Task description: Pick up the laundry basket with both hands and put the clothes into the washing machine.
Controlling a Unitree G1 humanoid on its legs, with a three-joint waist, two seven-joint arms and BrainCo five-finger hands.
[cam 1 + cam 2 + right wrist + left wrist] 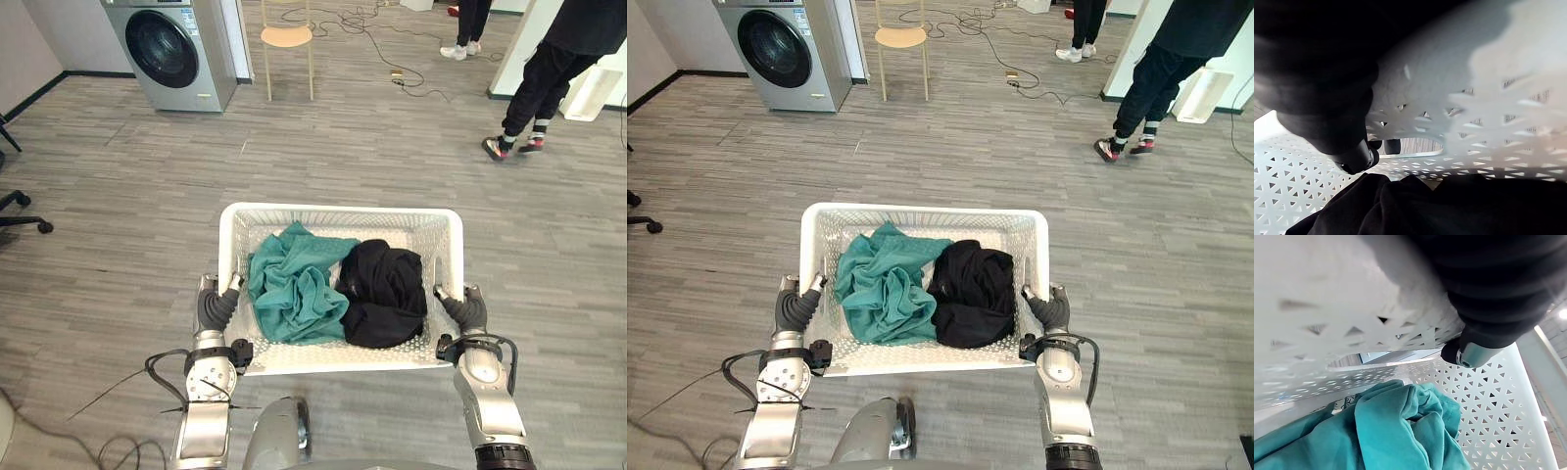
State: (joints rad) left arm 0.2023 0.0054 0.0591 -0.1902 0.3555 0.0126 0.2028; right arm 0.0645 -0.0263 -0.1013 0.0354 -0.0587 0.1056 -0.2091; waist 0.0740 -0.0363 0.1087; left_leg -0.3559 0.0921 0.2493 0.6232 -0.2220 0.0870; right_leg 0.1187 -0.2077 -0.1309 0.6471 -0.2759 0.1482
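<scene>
Laundry basket (341, 210) gripped at both side rims: your left hand (217, 305) and right hand (468, 308) curl over them; teal cloth (294, 284) by left fingers, black cloth (384, 292) by right

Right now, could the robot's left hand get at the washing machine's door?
Probably not. The washing machine stands far off across open floor, and the left hand is curled round the laundry basket's rim. It would need to walk closer.

left robot hand (217, 305), right robot hand (468, 311), both clasping basket (343, 209)
</scene>
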